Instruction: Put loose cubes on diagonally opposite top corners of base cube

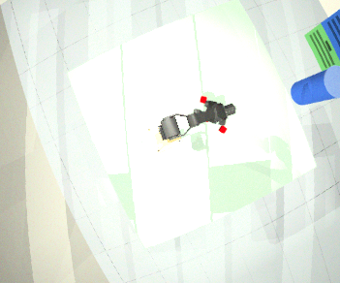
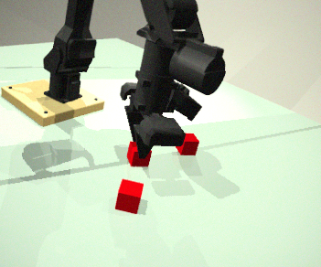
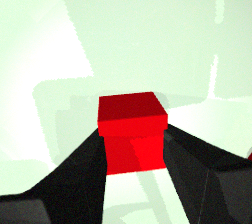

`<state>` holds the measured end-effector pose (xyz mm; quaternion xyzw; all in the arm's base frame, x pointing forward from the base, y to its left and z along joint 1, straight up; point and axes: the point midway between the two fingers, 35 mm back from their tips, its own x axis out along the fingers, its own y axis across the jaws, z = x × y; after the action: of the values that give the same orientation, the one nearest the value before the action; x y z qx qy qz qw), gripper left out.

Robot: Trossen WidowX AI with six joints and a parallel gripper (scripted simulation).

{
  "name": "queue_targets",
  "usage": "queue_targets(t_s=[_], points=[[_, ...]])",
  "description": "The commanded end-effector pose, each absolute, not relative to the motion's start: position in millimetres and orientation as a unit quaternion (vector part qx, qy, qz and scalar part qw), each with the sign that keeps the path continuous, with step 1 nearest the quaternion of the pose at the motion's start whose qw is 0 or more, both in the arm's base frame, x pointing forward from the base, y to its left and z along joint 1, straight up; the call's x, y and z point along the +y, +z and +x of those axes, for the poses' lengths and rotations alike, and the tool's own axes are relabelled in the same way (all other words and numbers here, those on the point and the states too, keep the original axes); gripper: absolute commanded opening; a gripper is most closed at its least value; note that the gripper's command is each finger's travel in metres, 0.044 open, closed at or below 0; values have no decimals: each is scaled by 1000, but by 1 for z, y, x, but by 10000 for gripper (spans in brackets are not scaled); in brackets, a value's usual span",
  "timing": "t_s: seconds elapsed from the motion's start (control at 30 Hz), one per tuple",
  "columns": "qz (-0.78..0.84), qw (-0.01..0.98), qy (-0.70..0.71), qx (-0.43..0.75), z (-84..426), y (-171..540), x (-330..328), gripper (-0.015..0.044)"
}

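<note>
Cube (image 2: pixel 133 161) (image 3: pixel 133 150) sat gripped in the hand (image 1: pixel 216 111) (image 2: pixel 144 152) (image 3: pixel 131 131), though any off-center pinch could have tilted it during lifting.

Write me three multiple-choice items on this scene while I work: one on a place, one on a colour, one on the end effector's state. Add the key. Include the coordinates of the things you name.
1. Where does the wooden board (image 1: pixel 173 140) (image 2: pixel 27 98) lie in the exterior picture?
A. Lower right
B. Upper left
C. Lower left

2. What colour is the cylinder (image 1: pixel 315 87)?
A. Blue
B. Yellow
C. Red

3. How does the end effector (image 1: pixel 216 112) (image 2: pixel 142 153) (image 3: pixel 131 131) stand?
A. Wide open, well above the table
B. Shut with nothing between its fingers
C. Shut on something

Key:
1: B, the exterior view shows it under the arm's foot, in the upper left.
2: A, its side and end are blue in the top view.
3: C, the wrist view shows both fingers against the gripped red cube (image 2: pixel 133 159) (image 3: pixel 136 150).
</note>
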<state>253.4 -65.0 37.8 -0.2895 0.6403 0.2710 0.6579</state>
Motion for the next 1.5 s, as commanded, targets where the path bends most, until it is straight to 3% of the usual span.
queue_targets(t_s=[0.0,1.17,1.47], points=[[-288,656,275,641,252,36,-64,105],[-288,657,275,641,251,144,-65,105],[-242,675,230,658,255,144,-60,105]])
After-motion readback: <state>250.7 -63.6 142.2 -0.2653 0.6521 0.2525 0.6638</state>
